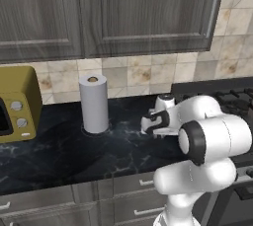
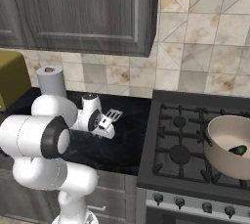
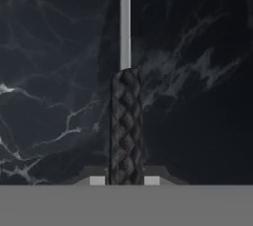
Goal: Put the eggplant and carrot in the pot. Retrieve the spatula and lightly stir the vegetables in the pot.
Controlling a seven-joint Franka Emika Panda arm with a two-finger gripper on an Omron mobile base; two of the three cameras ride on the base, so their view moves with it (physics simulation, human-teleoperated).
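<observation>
The spatula's dark woven handle (image 3: 126, 126) runs up the middle of the hand view, and its thin silver shaft reaches the pale head at the top edge. My gripper (image 3: 124, 180) is shut on the handle's near end, one fingertip on each side. In the right base view the gripper (image 2: 104, 123) sits low over the black counter, with the slotted spatula head (image 2: 113, 116) sticking out to its right. The tan pot (image 2: 222, 162) stands on the stove at the far right, well away from the gripper. The dark eggplant (image 2: 239, 150) with its green tip lies inside it. The carrot is hidden.
A paper towel roll (image 1: 94, 102) stands upright on the black marble counter (image 1: 59, 151) left of the hand. A yellow microwave (image 1: 15, 104) sits at the far left. The gas stove (image 2: 180, 137) with dark grates adjoins the counter on the right. Grey cabinets (image 1: 123, 13) hang overhead.
</observation>
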